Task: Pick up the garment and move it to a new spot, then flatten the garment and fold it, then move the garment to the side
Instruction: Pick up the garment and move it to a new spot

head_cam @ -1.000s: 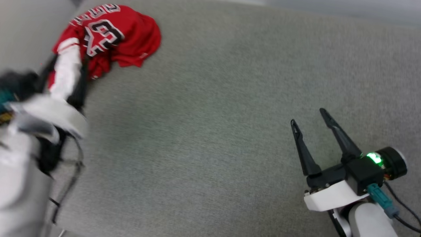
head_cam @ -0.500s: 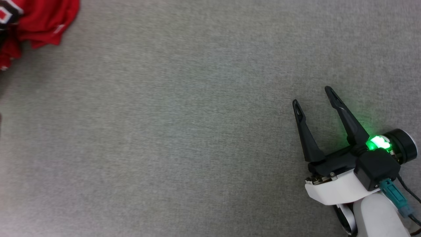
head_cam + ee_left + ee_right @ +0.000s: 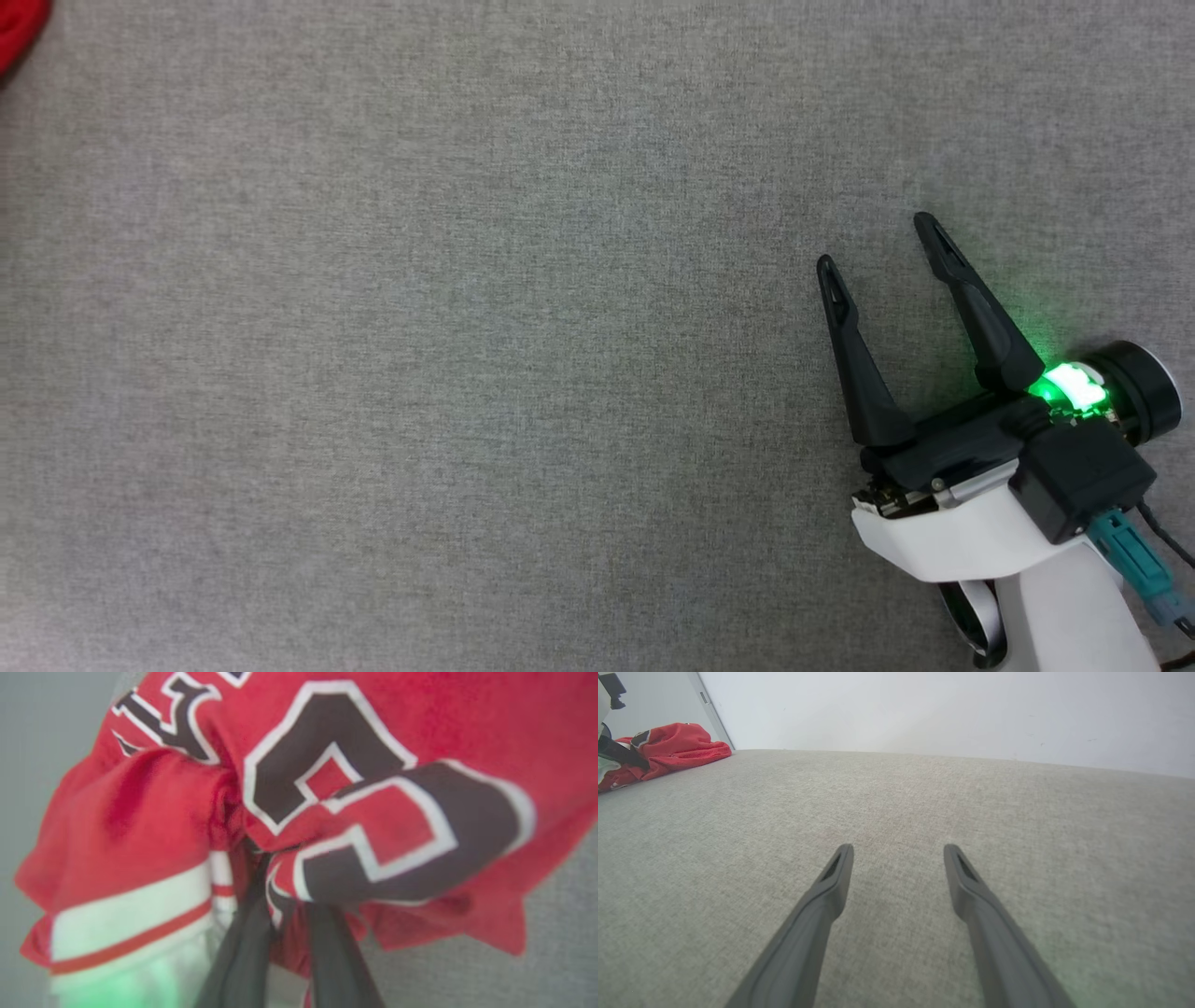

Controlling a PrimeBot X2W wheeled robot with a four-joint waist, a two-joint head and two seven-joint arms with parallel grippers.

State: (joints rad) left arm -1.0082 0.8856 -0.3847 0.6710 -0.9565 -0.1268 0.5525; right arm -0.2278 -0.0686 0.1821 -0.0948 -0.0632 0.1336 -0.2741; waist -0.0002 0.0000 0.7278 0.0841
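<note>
I have one garment (image 3: 373,812), a crumpled red jersey with a black, white-edged number, lying at the far left edge of the grey fabric surface (image 3: 467,373), near the wall (image 3: 924,709). My left end effector (image 3: 275,868) is clenched on a bunched fold of it. My right end effector (image 3: 878,245) hovers released over bare fabric, well apart.

- Left claw (image 3: 287,924): fingers close together, tips pinching a bunched fold of the garment (image 3: 140,812).
- Right claw (image 3: 876,245): fingers spread wide, pointing up-left from its white wrist (image 3: 971,546).
</note>
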